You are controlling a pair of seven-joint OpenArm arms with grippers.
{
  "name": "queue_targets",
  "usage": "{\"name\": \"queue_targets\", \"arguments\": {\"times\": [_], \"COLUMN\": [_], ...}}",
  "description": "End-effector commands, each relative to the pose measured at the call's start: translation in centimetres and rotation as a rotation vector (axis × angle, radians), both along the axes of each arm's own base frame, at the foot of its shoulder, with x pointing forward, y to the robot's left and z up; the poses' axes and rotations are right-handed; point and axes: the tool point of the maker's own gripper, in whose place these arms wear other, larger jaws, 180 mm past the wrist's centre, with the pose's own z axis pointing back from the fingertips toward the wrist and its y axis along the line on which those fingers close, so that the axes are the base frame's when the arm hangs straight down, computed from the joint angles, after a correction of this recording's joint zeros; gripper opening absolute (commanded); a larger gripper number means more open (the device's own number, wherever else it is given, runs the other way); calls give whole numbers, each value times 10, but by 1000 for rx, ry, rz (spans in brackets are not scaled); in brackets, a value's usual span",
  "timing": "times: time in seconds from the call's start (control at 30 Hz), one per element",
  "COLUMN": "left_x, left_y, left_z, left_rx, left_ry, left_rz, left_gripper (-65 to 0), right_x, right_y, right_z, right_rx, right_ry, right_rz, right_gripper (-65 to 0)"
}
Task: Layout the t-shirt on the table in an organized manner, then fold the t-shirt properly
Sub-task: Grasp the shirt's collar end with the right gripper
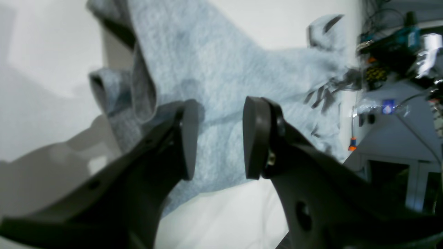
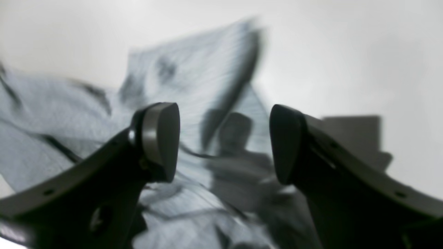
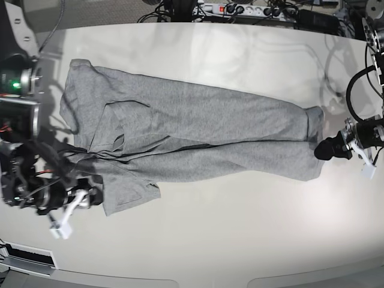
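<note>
Grey heathered cotton t-shirt (image 3: 198, 135) lies stretched left to right across the glossy off-white table (image 3: 240, 240), bunched at its left end. Soft, limp and light, it is probably best pinched at hem corners or shoulders. Both the left gripper (image 1: 219, 136) and right gripper (image 2: 225, 141) gape, gripping nothing.

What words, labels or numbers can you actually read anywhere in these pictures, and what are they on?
No text can be read.
T-shirt: dark marks near its edge in the left wrist view, too blurred to read.
Small blue label on the clutter beyond the table: too small and blurred.
Power strip behind the table: no legible marking.
</note>
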Motion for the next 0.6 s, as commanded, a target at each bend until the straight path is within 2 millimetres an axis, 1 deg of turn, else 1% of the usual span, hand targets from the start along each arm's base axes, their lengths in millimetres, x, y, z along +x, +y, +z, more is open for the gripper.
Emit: {"name": "queue_targets", "arguments": {"times": [0.0,0.17,0.27,0.37,0.47,0.5,0.57], "left_x": [13,10,10,10,11,11,11], "left_y": [9,8,8,8,7,7,7], "left_z": [20,18,18,19,20,20,20], "left_rx": [7,9,9,5,0,-1,-2], "left_ry": [-60,-44,-44,-47,-51,-52,-52], "left_rz": [10,-6,-6,-4,-2,-1,-1], "left_gripper": [-414,-414,-414,-414,-414,-414,-414], "right_x": [27,34,37,32,30,30,28], "right_y": [-13,-1,-3,5,12,13,8], "right_z": [29,19,12,2,-2,-3,-7], "right_rx": [-20,-45,-82,-77,-59,-55,-72], "right_ry": [-97,-132,-160,-166,-185,-194,-194], "right_rz": [-59,-118,-181,-185,-189,-194,-225], "right_gripper": [-230,-230,-230,-230,-230,-230,-234]}}
